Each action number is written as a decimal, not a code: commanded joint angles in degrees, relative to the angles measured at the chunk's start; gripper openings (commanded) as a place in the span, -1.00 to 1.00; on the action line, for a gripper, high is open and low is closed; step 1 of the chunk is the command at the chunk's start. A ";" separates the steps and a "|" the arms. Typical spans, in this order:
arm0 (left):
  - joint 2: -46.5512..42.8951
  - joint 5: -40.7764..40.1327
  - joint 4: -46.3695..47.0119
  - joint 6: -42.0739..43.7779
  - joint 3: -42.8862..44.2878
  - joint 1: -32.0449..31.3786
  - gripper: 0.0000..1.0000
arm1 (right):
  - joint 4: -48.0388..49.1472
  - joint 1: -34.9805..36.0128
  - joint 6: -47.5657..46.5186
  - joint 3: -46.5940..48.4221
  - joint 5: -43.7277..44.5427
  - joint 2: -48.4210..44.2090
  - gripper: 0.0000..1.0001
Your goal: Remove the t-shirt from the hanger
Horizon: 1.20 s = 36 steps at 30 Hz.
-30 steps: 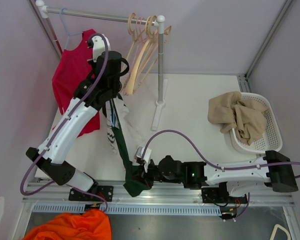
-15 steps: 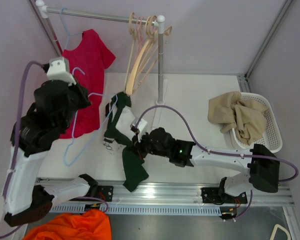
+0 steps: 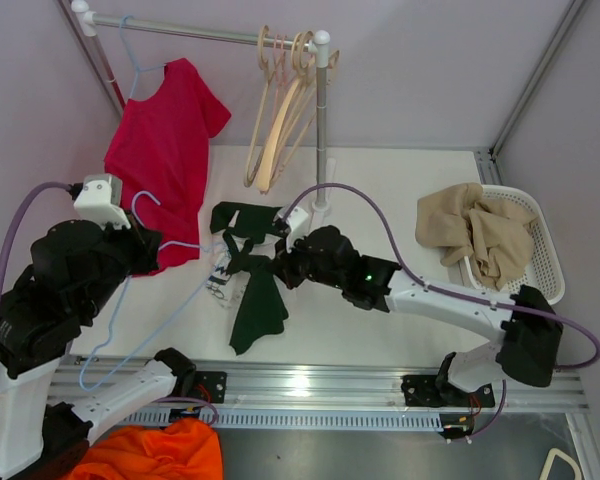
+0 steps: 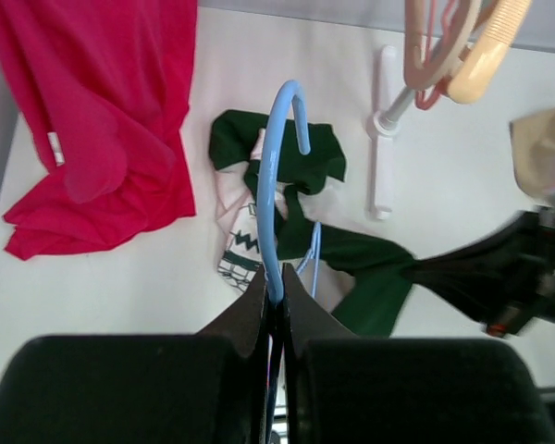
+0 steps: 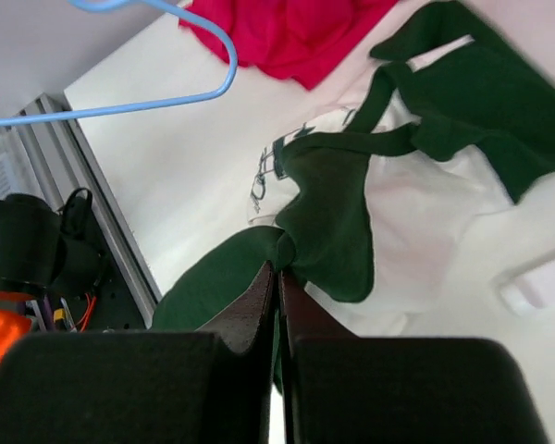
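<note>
Top external view gives you the white table (image 3: 400,200) first, then both arms. Your left arm (image 3: 65,285) is folded back and raised over the table's near left corner, with its wrist turned toward the middle. Your right arm (image 3: 450,300) stretches low across the table toward the left. A red t-shirt (image 3: 165,150) hangs from the rail (image 3: 200,30), beyond the left pincer (image 3: 152,243). The green-and-white t-shirt (image 3: 248,310) is off the hanger. It trails from the right pincer (image 3: 276,268), which is clenched on a fold of green cloth, and the rest lies spread on the table ahead of those fingers. Left wrist view shows you the left pincer clamped on the neck of the blue wire hanger (image 4: 270,194), whose bare hook rises just ahead of the fingertips.
</note>
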 commanded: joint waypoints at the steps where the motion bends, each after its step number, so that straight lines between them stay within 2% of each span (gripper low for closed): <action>1: 1.31 -5.45 0.60 -0.19 0.73 0.28 -0.99 | -3.32 -0.52 -1.94 1.66 7.55 -9.68 -1.00; 5: 1.66 -4.32 5.78 0.60 -2.78 0.45 -0.99 | -12.37 -6.13 -1.77 2.71 15.38 -18.12 -1.00; 10: 2.54 -2.91 9.92 1.39 -5.51 0.63 -0.99 | -21.61 -21.92 -0.27 7.79 18.46 -26.90 -1.00; 13: 3.42 -2.73 11.32 2.18 -5.60 0.98 -0.99 | -22.32 -29.14 -0.97 12.70 18.82 -28.24 -1.00; 19: 4.21 -1.41 13.43 3.50 -5.95 1.50 -0.99 | -22.68 -37.25 -2.74 27.39 20.22 -21.05 -1.00; 23: 4.83 -1.06 13.87 4.38 -5.60 1.94 -0.99 | -21.54 -41.73 -3.43 40.46 21.10 -14.90 -1.00; 27: 4.92 -0.71 14.31 5.61 -4.99 2.30 -0.99 | -19.26 -45.07 -6.59 51.01 25.66 -7.26 -1.00; 32: 5.27 -0.09 14.93 6.05 -4.98 2.91 -0.99 | -14.68 -51.75 -7.74 61.49 33.83 -1.10 -1.00; 36: 5.71 1.22 15.54 6.05 -4.90 3.09 -0.99 | -9.33 -56.23 -12.31 68.62 47.09 4.00 -1.00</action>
